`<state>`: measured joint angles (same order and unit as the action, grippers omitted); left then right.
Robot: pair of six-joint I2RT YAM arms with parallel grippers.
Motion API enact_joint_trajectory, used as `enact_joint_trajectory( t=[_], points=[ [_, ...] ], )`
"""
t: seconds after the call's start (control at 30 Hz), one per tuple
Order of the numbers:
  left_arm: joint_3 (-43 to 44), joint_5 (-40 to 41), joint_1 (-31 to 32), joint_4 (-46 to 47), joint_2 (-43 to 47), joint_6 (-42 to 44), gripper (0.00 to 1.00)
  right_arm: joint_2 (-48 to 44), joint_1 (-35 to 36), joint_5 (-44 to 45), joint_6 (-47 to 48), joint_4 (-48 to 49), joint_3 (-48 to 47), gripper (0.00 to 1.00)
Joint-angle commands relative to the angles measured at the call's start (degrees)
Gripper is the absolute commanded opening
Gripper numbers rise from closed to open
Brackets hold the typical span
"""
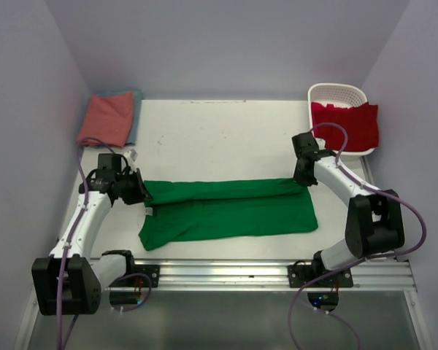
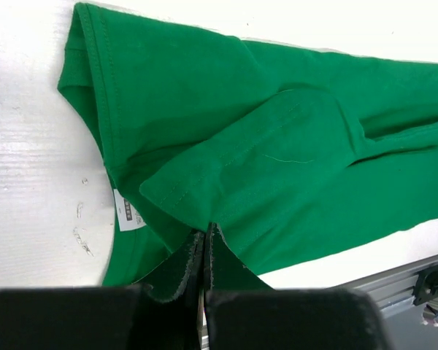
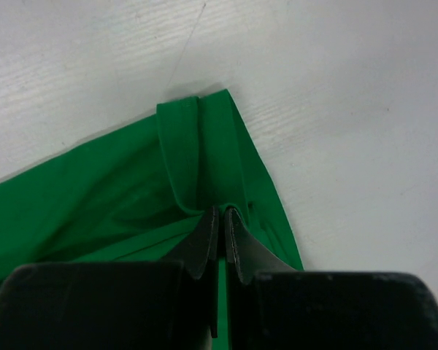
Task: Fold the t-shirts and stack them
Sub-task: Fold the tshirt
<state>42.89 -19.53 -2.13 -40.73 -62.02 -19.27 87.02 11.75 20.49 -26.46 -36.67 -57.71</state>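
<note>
The bright green t-shirt (image 1: 226,210) lies folded lengthwise across the table's near middle. My left gripper (image 1: 140,191) is shut on its left end; in the left wrist view (image 2: 206,232) the pads pinch a folded sleeve edge of the green t-shirt (image 2: 277,146). My right gripper (image 1: 304,177) is shut on the shirt's far right corner; in the right wrist view (image 3: 220,213) the pads pinch a fold of the green t-shirt (image 3: 131,197). A salmon-pink t-shirt (image 1: 106,118) lies on a teal-blue t-shirt (image 1: 134,120) at the far left. A red t-shirt (image 1: 347,122) hangs over the basket.
A white lattice basket (image 1: 337,93) stands at the far right corner. An aluminium rail (image 1: 226,273) runs along the table's near edge. Purple walls close in the left, far and right sides. A white label (image 2: 128,211) shows at the shirt's collar.
</note>
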Motion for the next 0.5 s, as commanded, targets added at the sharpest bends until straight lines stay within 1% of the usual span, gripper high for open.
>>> enact_joint_trajectory(
  t=[0.0, 0.1, 0.13, 0.17, 0.2, 0.23, 0.27, 0.3, 0.4, 0.47],
  points=[
    [-0.62, 0.28, 0.81, -1.98, 1.81, 0.72, 0.00, -0.97, 1.43, 3.33, -1.67, -0.86, 2.07, 0.00],
    [-1.14, -1.12, 1.60, -3.56, 3.65, 0.11, 0.00, -1.77, 3.01, 4.73, -2.37, -2.71, 2.87, 0.03],
    [-1.23, -1.82, 1.60, -3.91, 4.96, -0.15, 0.00, -2.73, 3.37, 5.34, -2.81, -4.36, 2.87, 0.09],
    [-1.23, -2.18, 1.60, -4.53, 5.67, -0.33, 0.09, -3.17, 3.63, 5.78, -2.98, -5.16, 2.61, 0.32],
    [-1.15, -2.35, 1.78, -5.93, 6.38, -0.59, 0.17, -3.96, 4.42, 6.14, -3.42, -5.95, 2.52, 0.45],
    [-0.97, -2.62, 3.08, -6.81, 7.17, -0.94, 0.26, -5.88, 4.95, 6.66, -3.69, -6.66, 2.34, 0.55],
    [-0.54, -3.66, 3.27, -7.69, 8.92, -1.03, 0.95, -6.86, 5.30, 6.84, -3.78, -8.06, 2.17, 0.70],
    [-0.10, -4.11, 3.36, -9.70, 9.98, -1.21, 1.00, -7.82, 5.56, 6.93, -3.78, -8.59, 1.56, 0.72],
    [2.63, -3.15, 3.36, -12.35, 14.90, -2.52, 1.00, -11.87, 5.57, 6.93, -3.34, -9.39, -0.11, 0.75],
    [3.33, 0.08, 3.36, -11.22, 17.88, -3.93, 1.00, -12.84, 5.57, 6.76, -2.64, -7.39, -0.64, 0.75]
  ],
)
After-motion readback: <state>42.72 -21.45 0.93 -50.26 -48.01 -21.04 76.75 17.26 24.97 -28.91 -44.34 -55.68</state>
